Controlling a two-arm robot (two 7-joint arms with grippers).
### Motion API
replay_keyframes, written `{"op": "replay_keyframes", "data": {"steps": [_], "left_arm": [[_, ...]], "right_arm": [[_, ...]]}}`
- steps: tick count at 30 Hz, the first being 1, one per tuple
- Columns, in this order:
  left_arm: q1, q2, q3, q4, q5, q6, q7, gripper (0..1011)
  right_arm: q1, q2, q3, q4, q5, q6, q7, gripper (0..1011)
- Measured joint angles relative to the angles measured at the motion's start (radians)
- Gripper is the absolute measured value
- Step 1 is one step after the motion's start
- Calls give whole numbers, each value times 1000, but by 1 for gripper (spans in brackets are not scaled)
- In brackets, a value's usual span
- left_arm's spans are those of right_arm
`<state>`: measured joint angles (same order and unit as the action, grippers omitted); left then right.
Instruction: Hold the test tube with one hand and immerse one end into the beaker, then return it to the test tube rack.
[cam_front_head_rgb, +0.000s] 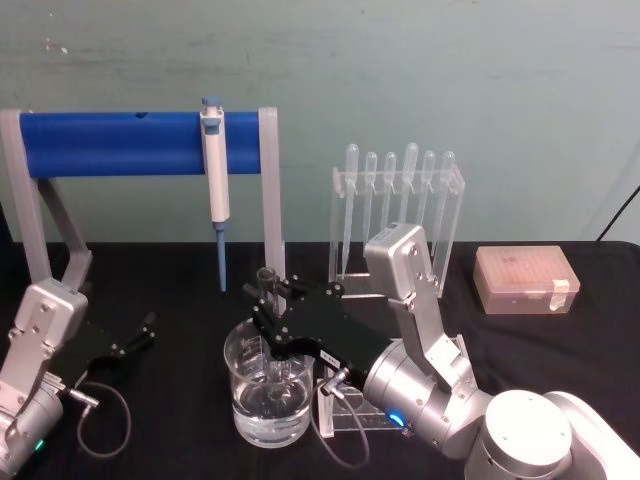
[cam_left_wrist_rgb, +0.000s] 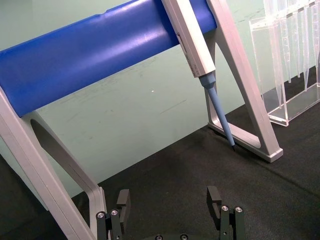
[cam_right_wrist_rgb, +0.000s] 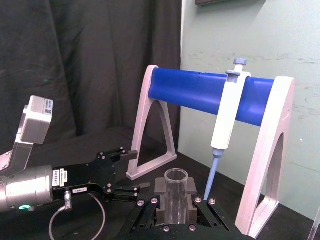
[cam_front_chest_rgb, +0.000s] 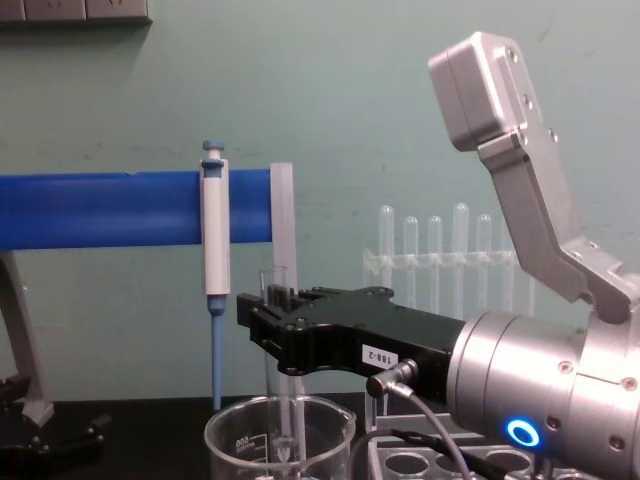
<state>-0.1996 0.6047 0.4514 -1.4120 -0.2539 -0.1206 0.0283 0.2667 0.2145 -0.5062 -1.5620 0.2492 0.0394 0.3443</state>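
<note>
The clear glass test tube (cam_front_head_rgb: 265, 276) (cam_front_chest_rgb: 276, 285) (cam_right_wrist_rgb: 176, 192) with its rimmed mouth stands upright, pinched near its upper part by the black two-fingered right hand (cam_front_head_rgb: 268, 305) (cam_front_chest_rgb: 272, 312), whose fingers press against it from either side. The tube's mouth rises above the fingers. Its lower part reaches down inside the wide clear glass beaker (cam_front_head_rgb: 245, 410) (cam_front_chest_rgb: 232, 440), which has white graduation marks and is partly filled with clear liquid. From here I cannot tell whether the tip is under the surface. The beaker sits on the black-covered table (cam_front_head_rgb: 180, 290), close in front of the robot.

Just to the right of the beaker, under the silver wrist with its blue ring light, is the grey test tube rack (cam_front_chest_rgb: 420, 462) with round holes.

The black left hand (cam_front_head_rgb: 135, 338) (cam_left_wrist_rgb: 168, 200) (cam_right_wrist_rgb: 131, 170) rests low near the table at the left, well apart from the beaker. Its fingers are spread wide with nothing between them.

Behind the beaker a blue-and-white pipettor (cam_front_head_rgb: 214, 150) (cam_front_chest_rgb: 215, 240) hangs tip-down from a thick blue bar on a grey stand (cam_front_head_rgb: 272, 200). Further right at the back, a clear acrylic rack (cam_front_head_rgb: 455, 215) holds a row of thin plastic pipettes (cam_front_head_rgb: 410, 170) with bulb tops. Beside that, toward the table's right edge, lies a pale pink rectangular box (cam_front_head_rgb: 525, 280).
</note>
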Motion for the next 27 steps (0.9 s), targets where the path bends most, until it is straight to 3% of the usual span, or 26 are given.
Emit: {"op": "replay_keyframes", "data": {"steps": [27], "left_arm": [[0, 0, 0, 0, 0, 0, 0, 1000]], "right_arm": [[0, 0, 0, 0, 0, 0, 0, 230]]}}
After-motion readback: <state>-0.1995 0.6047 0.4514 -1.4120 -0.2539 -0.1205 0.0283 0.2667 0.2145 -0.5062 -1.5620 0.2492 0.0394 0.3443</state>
